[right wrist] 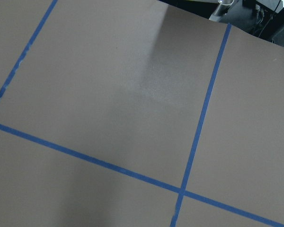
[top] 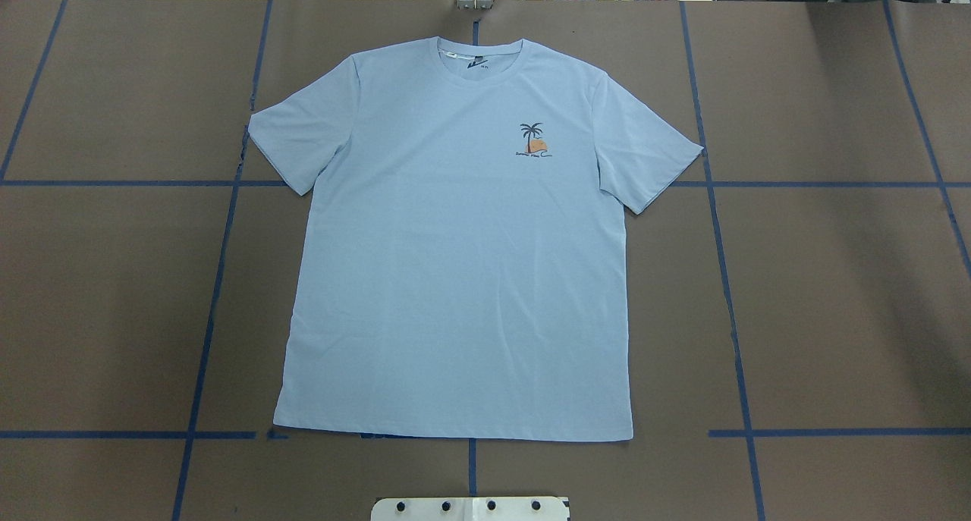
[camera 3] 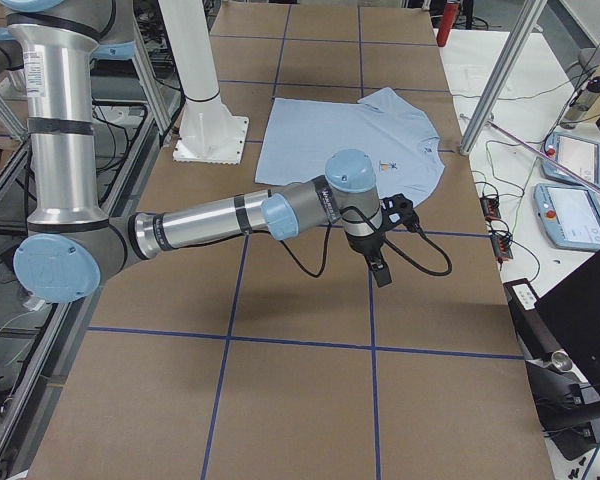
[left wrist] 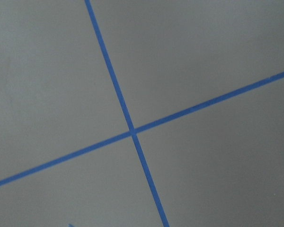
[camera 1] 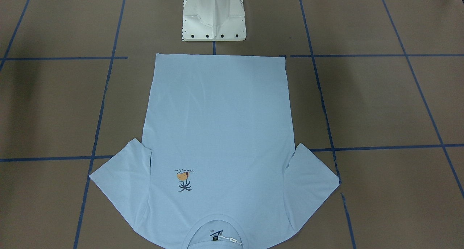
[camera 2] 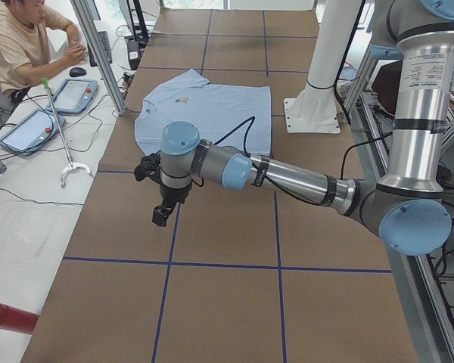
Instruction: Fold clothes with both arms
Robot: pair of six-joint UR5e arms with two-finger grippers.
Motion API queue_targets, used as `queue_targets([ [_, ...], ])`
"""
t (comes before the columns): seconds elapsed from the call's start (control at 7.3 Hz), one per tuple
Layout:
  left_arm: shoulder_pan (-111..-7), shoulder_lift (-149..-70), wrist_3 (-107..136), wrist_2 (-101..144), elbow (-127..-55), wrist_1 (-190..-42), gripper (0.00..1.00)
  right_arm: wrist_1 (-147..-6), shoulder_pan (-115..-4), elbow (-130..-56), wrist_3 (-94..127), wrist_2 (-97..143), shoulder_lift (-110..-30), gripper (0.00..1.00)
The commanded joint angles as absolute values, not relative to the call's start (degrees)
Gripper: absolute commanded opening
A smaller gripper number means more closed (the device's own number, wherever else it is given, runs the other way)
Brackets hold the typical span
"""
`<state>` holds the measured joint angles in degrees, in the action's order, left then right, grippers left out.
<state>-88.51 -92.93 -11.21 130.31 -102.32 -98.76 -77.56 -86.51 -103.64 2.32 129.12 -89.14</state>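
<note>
Fingers tiny, spacing unclear.

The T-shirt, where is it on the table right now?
In the overhead view the T-shirt lies flat in the middle of the table, hem near the white base, collar toward the far edge.

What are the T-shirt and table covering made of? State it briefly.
T-shirt: probably a soft, matte cotton-type knit; it lies limp with faint creases. Table covering: apparently matte brown paper or card; dull and flat, with blue tape lines.
</note>
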Motion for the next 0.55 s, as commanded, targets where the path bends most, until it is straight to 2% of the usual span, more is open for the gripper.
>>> queue_targets([
  [0.0,-88.77,-92.29,-10.55,129.38,-100.03,-118.03,1.00,-66.41,-85.70,-97.24,6.32,131.12,-86.85,1.00],
  [0.14,-88.60,-92.46,-10.37,129.38,-98.02,-122.04,1.00,-62.96,-83.43,-94.51,8.59,131.05,-83.79,1.00],
  [0.41,-88.68,-92.11,-10.37,129.55,-97.82,-122.34,1.00,-62.32,-72.57,-92.20,30.84,124.51,-74.40,1.00],
])
